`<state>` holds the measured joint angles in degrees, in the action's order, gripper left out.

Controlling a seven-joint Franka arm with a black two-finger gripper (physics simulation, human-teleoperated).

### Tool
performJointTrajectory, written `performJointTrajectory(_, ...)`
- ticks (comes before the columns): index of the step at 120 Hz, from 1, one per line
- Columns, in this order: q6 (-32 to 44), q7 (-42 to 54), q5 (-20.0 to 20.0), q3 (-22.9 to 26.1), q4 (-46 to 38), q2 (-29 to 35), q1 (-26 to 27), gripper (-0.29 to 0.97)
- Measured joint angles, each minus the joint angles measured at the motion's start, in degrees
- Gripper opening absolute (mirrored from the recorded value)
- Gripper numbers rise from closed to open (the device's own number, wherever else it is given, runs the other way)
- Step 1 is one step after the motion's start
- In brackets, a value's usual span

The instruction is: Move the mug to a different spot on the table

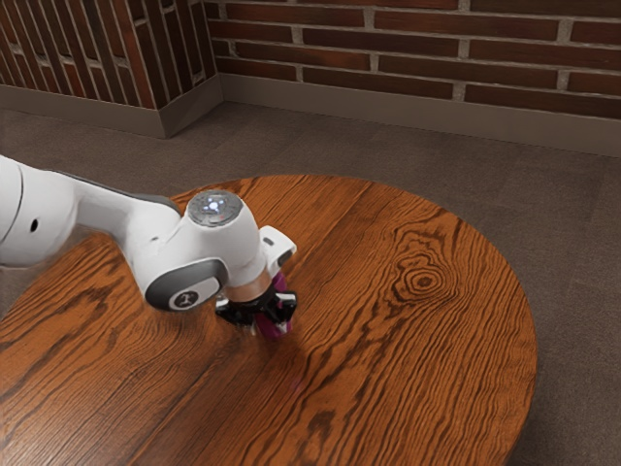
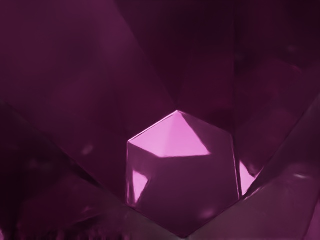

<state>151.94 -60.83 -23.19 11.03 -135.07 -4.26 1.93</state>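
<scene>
The mug (image 1: 282, 291) is glossy magenta and stands on the round wooden table (image 1: 408, 291), left of its middle in the exterior view. Only slivers of it show past my hand. My gripper (image 1: 258, 316) is lowered straight onto it, and the white arm comes in from the exterior view's left. In the wrist view I look down into the mug (image 2: 180, 165) from very close; its faceted purple walls surround a brighter pink bottom. The black hand hides how the jaws stand against the mug's wall.
The table's curved edge (image 1: 529, 359) runs down the exterior view's right side. Bare wood lies to the right of the mug and in front of it. Grey carpet (image 1: 388, 146) and a brick wall (image 1: 408, 49) lie beyond the table.
</scene>
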Motion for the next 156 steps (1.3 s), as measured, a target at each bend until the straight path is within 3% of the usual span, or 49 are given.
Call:
performJointTrajectory(44,-0.7,1.1,-1.9,-2.6,4.1,-0.7,-1.3,0.14)
performJointTrajectory(84,-1.0,3.0,-3.2,-2.7,6.9,-4.8,-5.7,0.14)
performJointTrajectory(116,-0.9,4.7,-3.0,-2.8,9.5,-9.9,-6.6,0.22)
performJointTrajectory(140,-0.8,5.6,-2.9,-2.8,10.8,-12.1,-6.6,0.09)
performJointTrajectory(156,-0.7,6.1,-2.8,-2.8,11.1,-13.0,-6.7,0.26)
